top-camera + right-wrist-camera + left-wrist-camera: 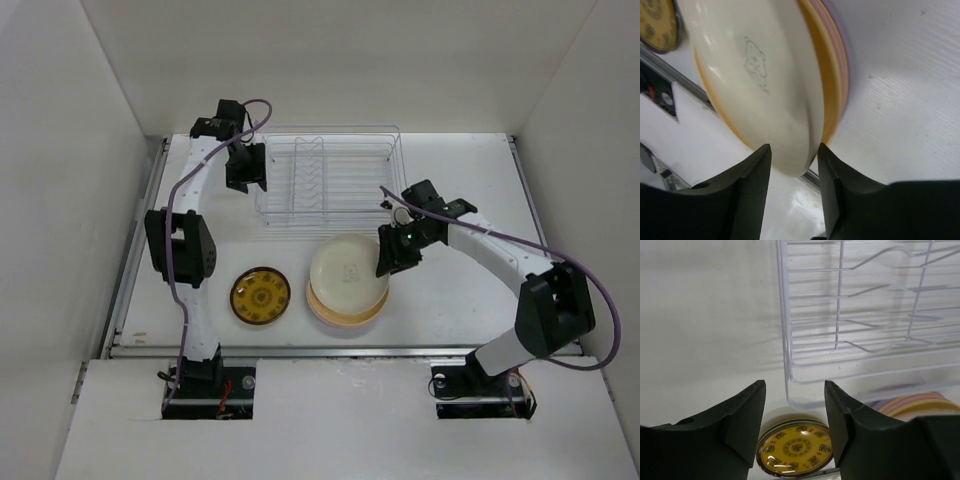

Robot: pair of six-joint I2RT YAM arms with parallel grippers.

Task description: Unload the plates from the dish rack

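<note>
The wire dish rack [325, 175] [865, 315] stands with no plates in it. A cream plate [347, 270] [755, 75] lies on top of a stack of tan [827, 65], pink and lavender plates [846, 50] in front of the rack. The small amber-yellow patterned plate [260, 295] [795, 449] lies to the left of the stack, with a pale teal rim showing under it. My right gripper [388, 262] [794, 147] is open, its fingers on either side of the cream plate's right rim. My left gripper [245, 180] [794, 383] hangs open and holds nothing beside the rack's left end.
White walls close in the table on the left, the back and the right. A metal rail [340, 350] runs along the table's near edge, just in front of the plates. Both arm bases sit below that rail.
</note>
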